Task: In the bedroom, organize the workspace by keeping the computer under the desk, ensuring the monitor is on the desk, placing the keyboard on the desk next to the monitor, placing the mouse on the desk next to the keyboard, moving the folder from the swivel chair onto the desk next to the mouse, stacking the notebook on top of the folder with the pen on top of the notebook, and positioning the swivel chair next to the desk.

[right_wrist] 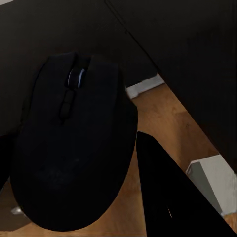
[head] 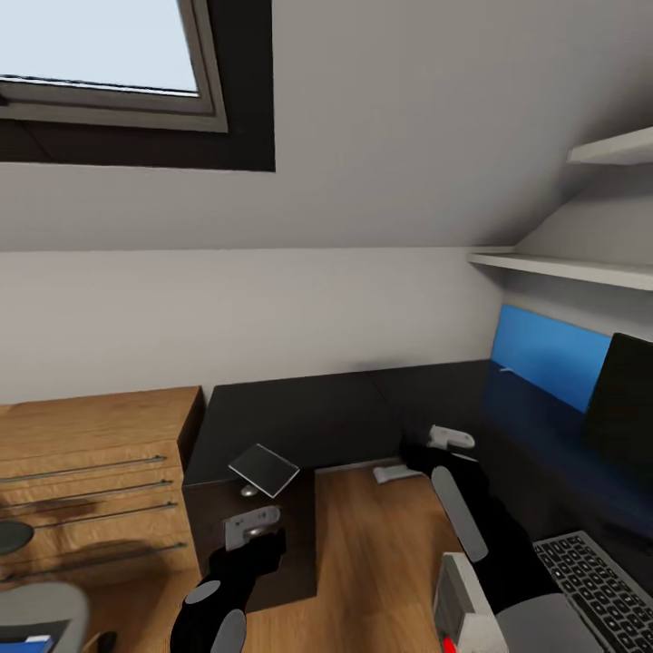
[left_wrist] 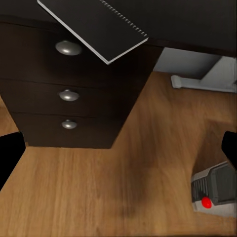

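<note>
- The right claw is clamped on the small black rounded mouse, which the right wrist view shows close up with its scroll wheel, held above the black top of the table.
- In the head view the right arm reaches forward over the inner corner of the long black L-shaped table, its white wrist near that edge.
- The left claw stands with its two dark fingers wide apart and nothing between them, hanging above the wooden floor in front of the black three-drawer unit with round silver knobs.
- The thin black notebook lies on the table corner above those drawers, one corner sticking out past the edge.
- The slim silver-grey keyboard with dark keys lies on the right wing of the table, and the black-fronted monitor stands behind it.
- A low light-wood cabinet stands just beside the table on the left.
</note>
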Motion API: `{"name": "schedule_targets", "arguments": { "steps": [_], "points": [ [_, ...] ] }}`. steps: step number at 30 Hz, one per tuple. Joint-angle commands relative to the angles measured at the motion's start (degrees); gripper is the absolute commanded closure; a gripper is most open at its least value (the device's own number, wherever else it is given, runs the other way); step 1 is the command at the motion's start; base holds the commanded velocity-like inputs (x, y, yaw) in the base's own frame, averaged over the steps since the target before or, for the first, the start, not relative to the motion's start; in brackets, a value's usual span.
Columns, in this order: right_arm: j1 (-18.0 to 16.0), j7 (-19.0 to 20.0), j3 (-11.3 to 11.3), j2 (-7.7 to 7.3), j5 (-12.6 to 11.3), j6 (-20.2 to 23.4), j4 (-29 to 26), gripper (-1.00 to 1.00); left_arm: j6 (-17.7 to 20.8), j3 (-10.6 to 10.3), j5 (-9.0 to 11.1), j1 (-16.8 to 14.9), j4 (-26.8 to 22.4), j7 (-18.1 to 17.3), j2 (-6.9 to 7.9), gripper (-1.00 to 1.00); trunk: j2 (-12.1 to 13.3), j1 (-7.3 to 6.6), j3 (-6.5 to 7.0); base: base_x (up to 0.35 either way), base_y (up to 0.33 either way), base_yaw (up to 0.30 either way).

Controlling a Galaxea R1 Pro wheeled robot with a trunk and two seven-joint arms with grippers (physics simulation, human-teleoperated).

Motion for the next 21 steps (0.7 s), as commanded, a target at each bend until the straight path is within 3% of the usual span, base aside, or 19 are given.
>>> {"name": "schedule_targets", "arguments": {
  "steps": [1,7,8,10,11,21],
  "points": [
    [-0.07,-0.66,0.09,-0.01,-0.66,-0.22,0.48,1.0,0.11,-0.06,0.61,-0.04,-0.09,0.57,0.01,-1.0,-0.06,0.0,-0.03,0.0,0.0,-0.262],
    [-0.14,-0.44,0.06,-0.43,1.76,-4.27,5.85,1.0,0.14,-0.13,0.61,-0.04,-0.09,0.57,0.01,-1.0,-0.06,0.0,0.05,0.0,0.0,-0.092],
    [-0.42,-0.44,0.02,-1.62,3.54,-8.51,10.83,1.0,0.13,-0.23,0.61,-0.04,-0.09,0.57,0.01,-1.0,-0.06,0.0,0.05,0.0,0.0,-0.003],
    [-0.97,-0.44,0.02,-2.41,3.97,-11.22,15.63,1.0,0.15,-0.29,0.61,-0.04,-0.09,0.57,0.01,-1.0,-0.06,0.0,0.05,0.0,0.0,-0.001],
    [-2.63,-0.44,0.02,-3.29,4.14,-14.69,20.86,1.0,0.17,-0.31,0.61,-0.04,-0.09,0.57,0.01,-1.0,-0.06,0.0,0.05,0.0,0.0,0.0],
    [-12.12,-0.3,0.01,-6.33,3.92,-30.15,43.63,1.0,0.17,-0.42,0.53,-0.04,-0.09,0.57,-0.08,-1.0,-0.06,0.0,0.05,0.0,0.0,0.0]
  ]
}}
